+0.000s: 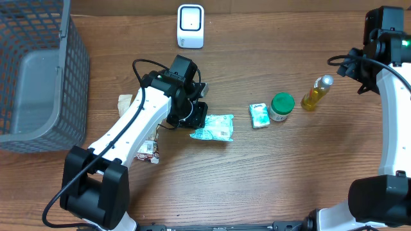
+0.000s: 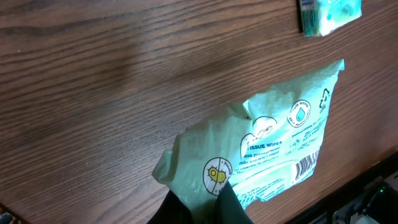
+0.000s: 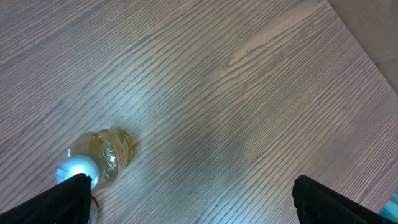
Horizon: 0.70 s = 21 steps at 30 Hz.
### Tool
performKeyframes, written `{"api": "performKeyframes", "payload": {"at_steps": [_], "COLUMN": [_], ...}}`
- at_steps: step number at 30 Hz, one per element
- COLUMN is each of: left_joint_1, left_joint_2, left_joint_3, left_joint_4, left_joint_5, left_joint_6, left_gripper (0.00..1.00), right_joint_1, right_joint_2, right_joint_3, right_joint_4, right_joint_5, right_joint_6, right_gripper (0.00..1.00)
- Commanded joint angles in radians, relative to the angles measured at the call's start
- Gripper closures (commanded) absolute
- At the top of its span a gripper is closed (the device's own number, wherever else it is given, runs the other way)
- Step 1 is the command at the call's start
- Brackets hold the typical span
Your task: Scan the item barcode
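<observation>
- left hand [image 2: 202, 200], bottom centre of the left wrist view: clenched on the near edge of the pale green plastic pack of tissue wipes [image 2: 273, 143]; grasp looks made
- in the overhead view the pack [image 1: 213, 127] is mid-frame, just right of the left hand [image 1: 194, 119]; it is held up above the brown wood-grain worktop [image 1: 257, 179]
- black barcode [image 2: 306, 167] at the pack's lower right corner, printed face turned up
- row to the right of the pack, none held: small green-and-white box [image 1: 259, 115], green-lidded round jar [image 1: 281, 106], yellow plastic bottle with silver cap [image 1: 316, 93]
- right hand [image 3: 193, 202], upper right of the overhead view: released, spread wide, holding nothing, hovering beside the bottle [image 3: 96, 160]
- white box-shaped scanner [image 1: 191, 25] at top centre, well apart from the pack; grey wire basket [image 1: 64, 77] at upper left
- judged: early stage, pack gripped but not yet at the scanner; left to do: carry up-frame, turn barcode toward the scanner face, scan
</observation>
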Motion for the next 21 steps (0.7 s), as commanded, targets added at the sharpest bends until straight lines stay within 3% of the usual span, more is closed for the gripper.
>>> {"api": "performKeyframes", "payload": {"at_steps": [1,14,21], "left_joint_1": [-0.008,0.008,0.050], "left_joint_2": [-0.015,-0.016,-0.016], "left_joint_3": [0.016,0.052,0.334], "left_joint_4": [0.006,-0.019,-0.207], "left_joint_5": [-0.006,0.014,-0.073], "left_joint_6": [-0.010,-0.010,0.033], "left_gripper": [0.96,0.96,0.96], "right_joint_1": [0.000,0.000,0.000], "right_joint_2": [0.000,0.000,0.000], "right_joint_3": [0.008,0.008,0.008], "right_joint_4": [0.005,0.005,0.005], "right_joint_5": [0.002,0.002,0.002], "right_joint_6": [0.008,0.008,0.008], "right_gripper": [0.00,0.00,0.00]}}
